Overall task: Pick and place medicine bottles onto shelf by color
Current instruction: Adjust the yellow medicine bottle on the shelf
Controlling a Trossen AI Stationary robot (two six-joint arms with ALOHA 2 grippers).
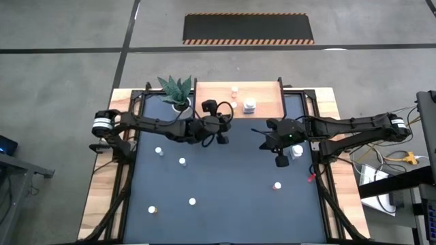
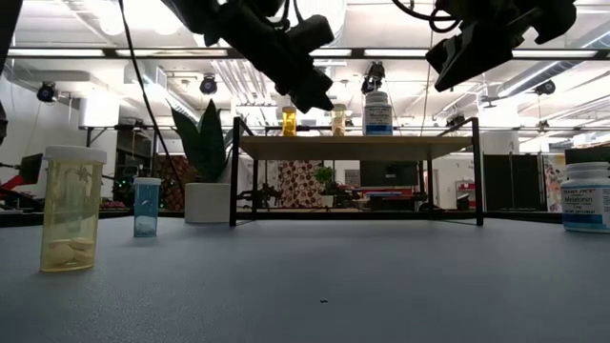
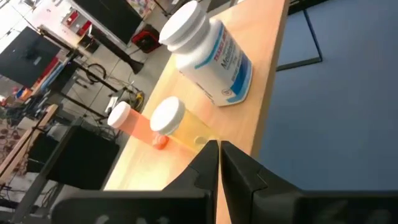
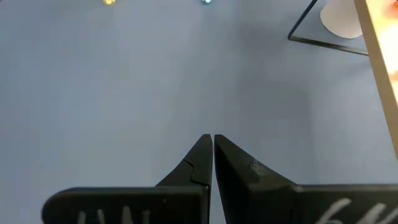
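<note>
The light-wood shelf on thin black legs [image 1: 266, 102] stands at the far edge of the dark blue tabletop [image 1: 225, 184]. Four bottles are on it: a large white bottle with a blue-printed label [image 3: 208, 53], a yellow-orange bottle with a white cap [image 3: 177, 124] and an orange bottle with a white cap [image 3: 134, 124], the last two close together, and a second yellow-orange one toward the shelf's left end.

The left gripper [image 3: 219, 152] hangs just in front of the shelf's near edge, jaws closed together with nothing between them. The right gripper [image 4: 212, 146] is raised over bare tabletop near the shelf's right legs, jaws likewise closed and empty.

Several small white-capped bottles [image 1: 182, 161] lie scattered across the tabletop, well apart from one another; a white labelled bottle [image 2: 585, 195] sits near the right edge. The low view shows a clear yellow bottle [image 2: 70, 208] and a small blue one [image 2: 147, 206] on the table.

Risks, as judged: the left gripper is near a yellow-orange bottle, so a careless withdrawal or swing could knock it into its neighbour or off the shelf. Neither gripper can take a bottle until its jaws part. A green plant in a white pot [image 1: 177, 92] beside the shelf could be clipped by the left arm.
</note>
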